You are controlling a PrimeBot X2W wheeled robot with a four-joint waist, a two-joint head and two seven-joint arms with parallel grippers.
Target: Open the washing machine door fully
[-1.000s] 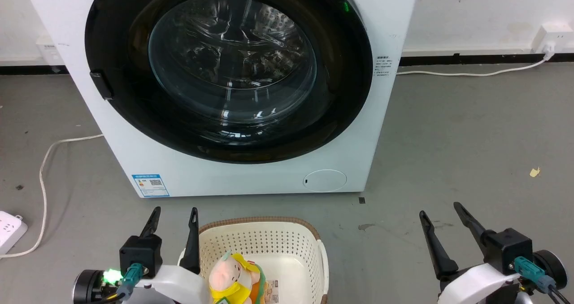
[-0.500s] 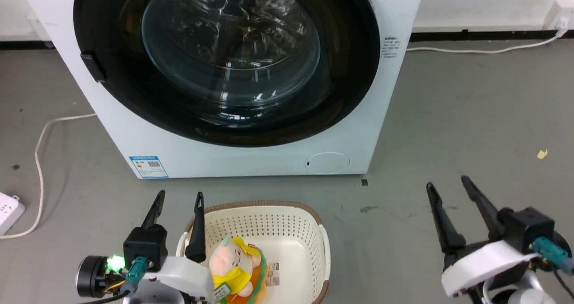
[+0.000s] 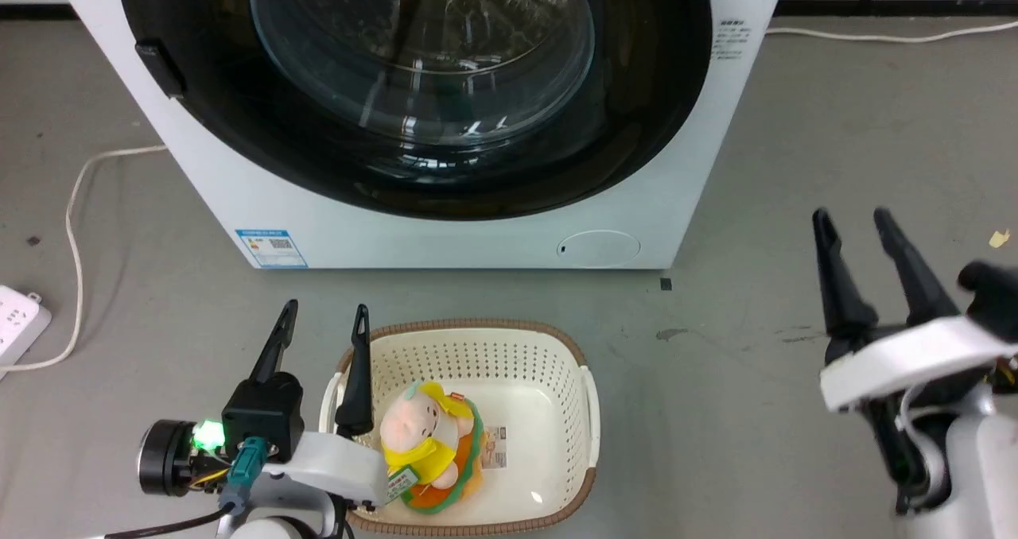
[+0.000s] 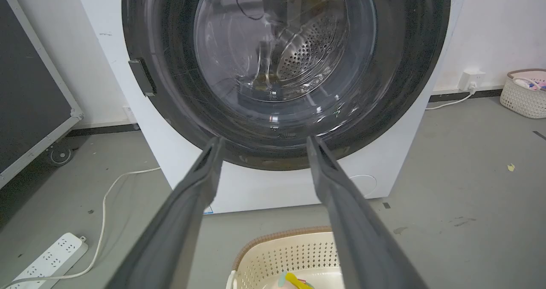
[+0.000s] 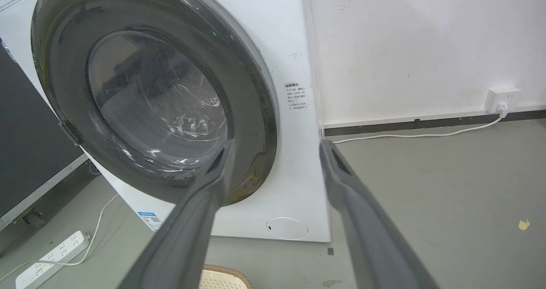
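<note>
Washing machine door (image 3: 421, 70) sits shut, flat against the white machine (image 3: 477, 241), its small black tab (image 3: 159, 68) on the left rim. Left gripper (image 3: 327, 308) is spread wide and empty by the basket (image 3: 592, 412) rim. Right gripper (image 3: 851, 215) is likewise spread, holding nothing, over the floor (image 3: 755, 165), both well apart from the door

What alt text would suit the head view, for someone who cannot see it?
A white washing machine stands with its round black door shut. On the floor before it, a cream basket holds a plush toy; the open left pincer hovers at the basket's left, the open right pincer far right.
</note>
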